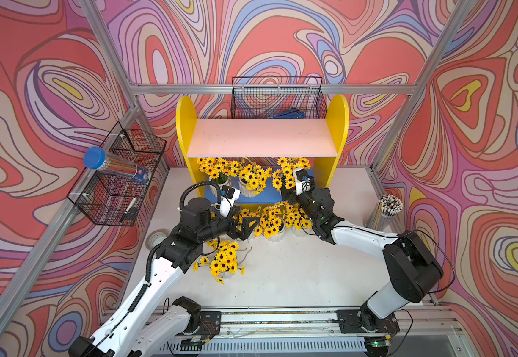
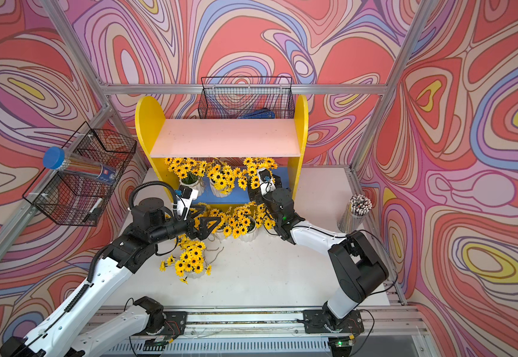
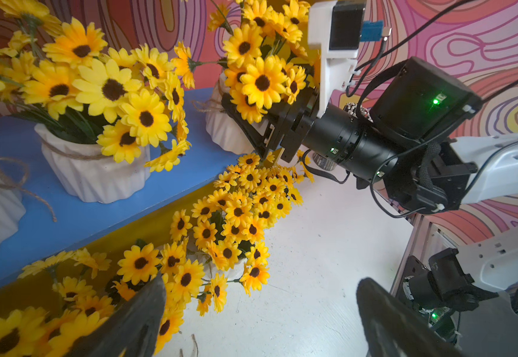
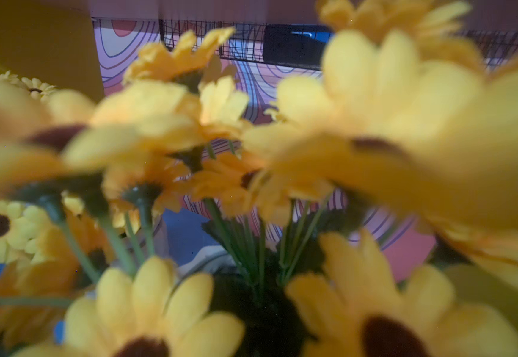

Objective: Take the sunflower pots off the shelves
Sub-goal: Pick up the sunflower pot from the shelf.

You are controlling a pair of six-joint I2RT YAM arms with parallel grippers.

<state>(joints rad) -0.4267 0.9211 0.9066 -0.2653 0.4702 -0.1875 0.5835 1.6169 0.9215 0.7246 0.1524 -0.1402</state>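
Step in hand, as I read it: R arm taking the small white ribbed ceramic pot of yellow dark-centred fake sunflowers off the R end of the blue lower board of the yellow-sided shelf unit. Right gripper is pushed in among the blooms at pot level. In the left wrist view one black finger lies along the pot's wall and the other is hidden by petals, so can't tell if the jaws are pinching or just wide around it. Right wrist view gives only blurred petals.

To do it well: grip the ribbed wall low, not the stems. Lift just clear of the board, then draw straight out toward the front. The pale pink upper board sits close above the blooms. The middle pot is just beside & its flowers mingle with this one's, so it may drag along.

Pot stands upright: long axis vertical, mouth & bunch up, blooms splaying toward the front edge. Best kept that way.

Left gripper hangs over the white worktop, jaws wide & empty, near pots already down. Pink board is bare; 3 pots on the blue board.
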